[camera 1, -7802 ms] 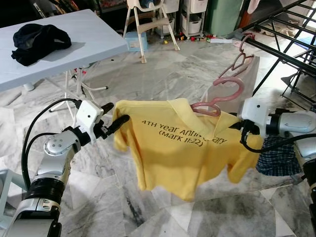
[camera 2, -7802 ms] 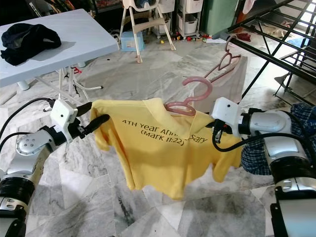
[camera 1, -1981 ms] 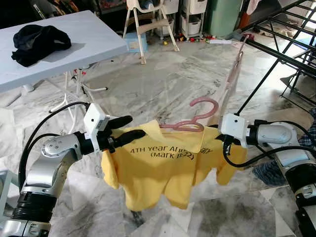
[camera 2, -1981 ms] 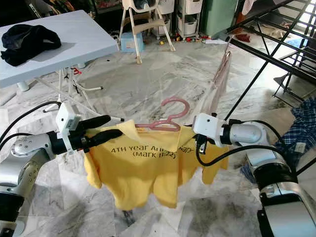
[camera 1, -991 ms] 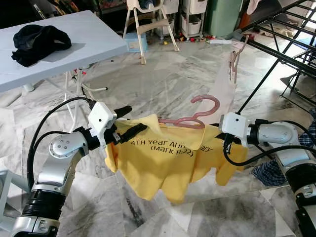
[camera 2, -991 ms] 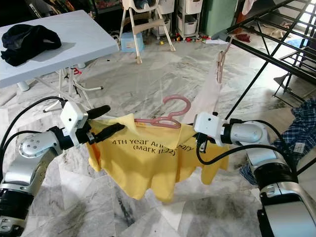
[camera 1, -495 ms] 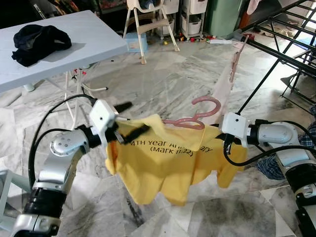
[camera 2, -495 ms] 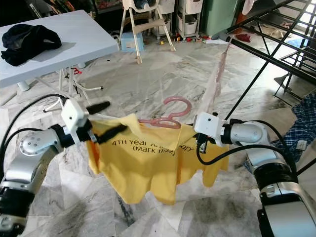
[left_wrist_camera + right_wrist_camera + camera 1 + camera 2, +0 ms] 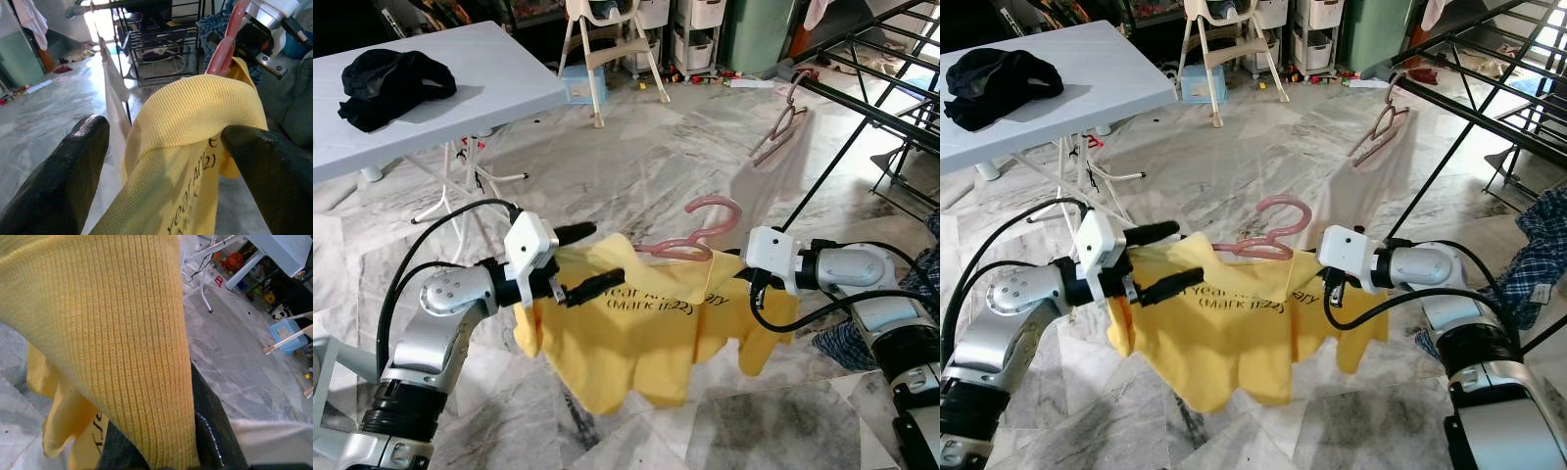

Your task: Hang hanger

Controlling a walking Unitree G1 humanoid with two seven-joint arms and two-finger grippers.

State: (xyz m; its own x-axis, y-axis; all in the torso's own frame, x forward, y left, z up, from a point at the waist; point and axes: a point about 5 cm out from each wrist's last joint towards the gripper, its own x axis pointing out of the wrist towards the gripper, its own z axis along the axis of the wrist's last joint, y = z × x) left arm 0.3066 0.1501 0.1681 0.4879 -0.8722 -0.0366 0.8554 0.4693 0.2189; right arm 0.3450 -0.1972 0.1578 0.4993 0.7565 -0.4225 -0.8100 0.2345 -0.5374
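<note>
Right now your pink hanger [image 9: 690, 235] sits mid-air between both grippers, inside the collar of the yellow shirt [image 9: 646, 338], hook up. Left gripper [image 9: 585, 260] is at the shirt's left shoulder, fingers spread wide with the fabric lying between them, not pinched. Right gripper [image 9: 1330, 284] is at the shirt's right shoulder; its fingers are closed on the cloth. Black drying rack [image 9: 876, 93] stands beyond the shirt, to its right, well apart, with another pink hanger [image 9: 783, 122] on it carrying a pale garment.
</note>
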